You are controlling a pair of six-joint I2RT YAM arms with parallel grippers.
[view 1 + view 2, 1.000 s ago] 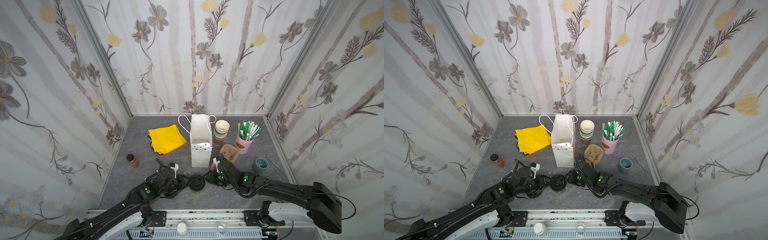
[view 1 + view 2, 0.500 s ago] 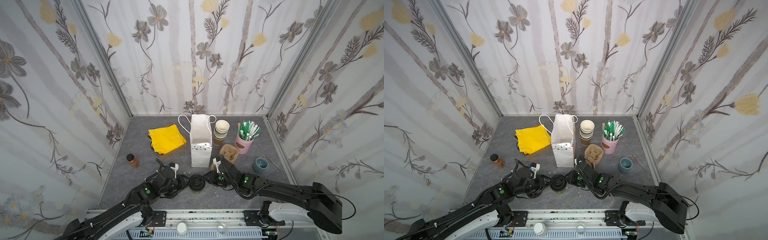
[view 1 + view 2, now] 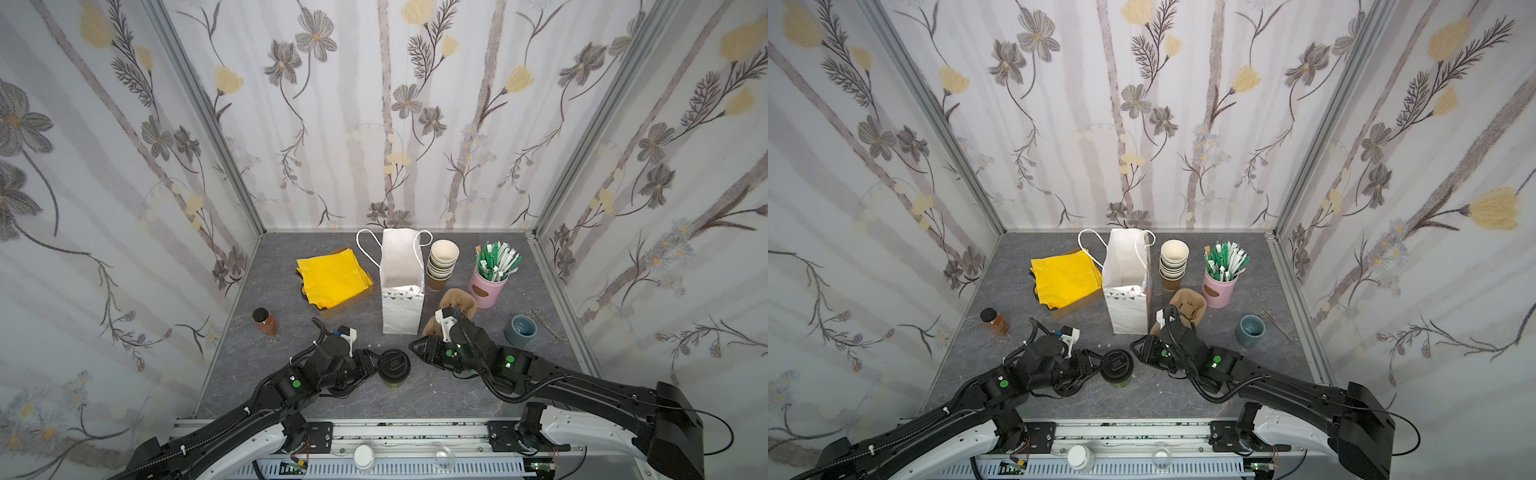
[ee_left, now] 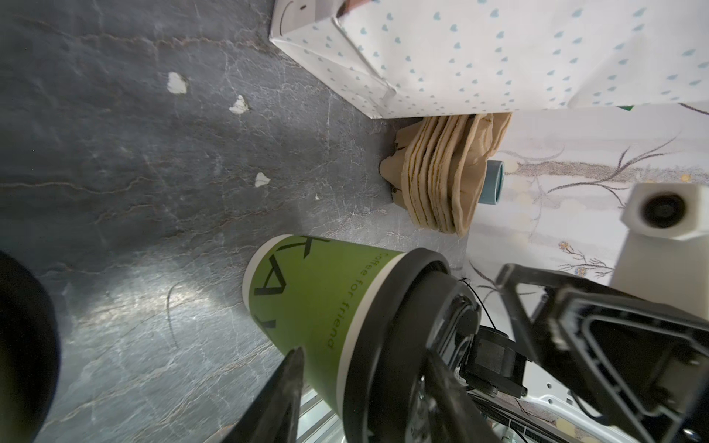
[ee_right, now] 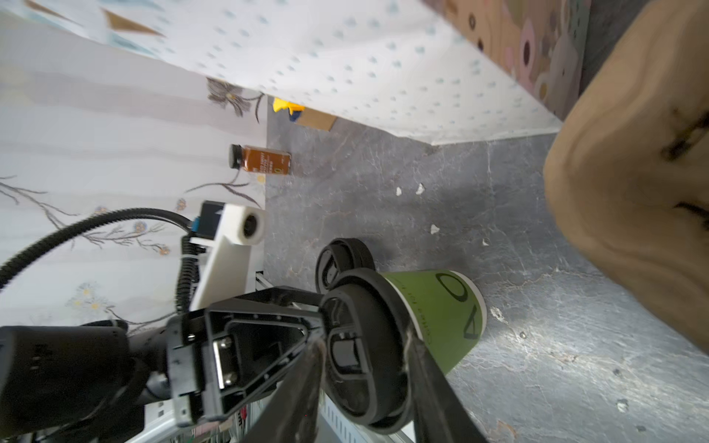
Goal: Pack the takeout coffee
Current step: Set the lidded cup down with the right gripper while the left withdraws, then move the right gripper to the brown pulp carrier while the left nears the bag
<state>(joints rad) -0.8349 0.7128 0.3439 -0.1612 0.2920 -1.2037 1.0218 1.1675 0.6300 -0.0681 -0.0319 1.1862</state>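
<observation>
The left fingers stand apart, with their tips at the left side of the takeout coffee. In the left wrist view one tip lies across the cup's green wall and the other sits by the rim of its black lid. Whether either tip touches the cup cannot be told. The right fingers are spread too and hold nothing. They frame the lid in the right wrist view, and in both top views their tips sit just beside the cup's rear right edge.

The coffee stands upright, lid on, on the grey table, near the front edge and between the two arms. In the right wrist view a loose black lid rests on the table just beyond the cup.

Behind the cup an open white paper bag stands upright. To its right a stack of brown pulp carriers lies partly under the right arm. Behind the carriers are a stack of lidless cups and a pink tin full of green-and-white sachets. A blue-grey cup and scissors lie near the right wall. Left of the bag, yellow napkins sit in a cardboard tray, and a brown bottle stands near the left wall.
</observation>
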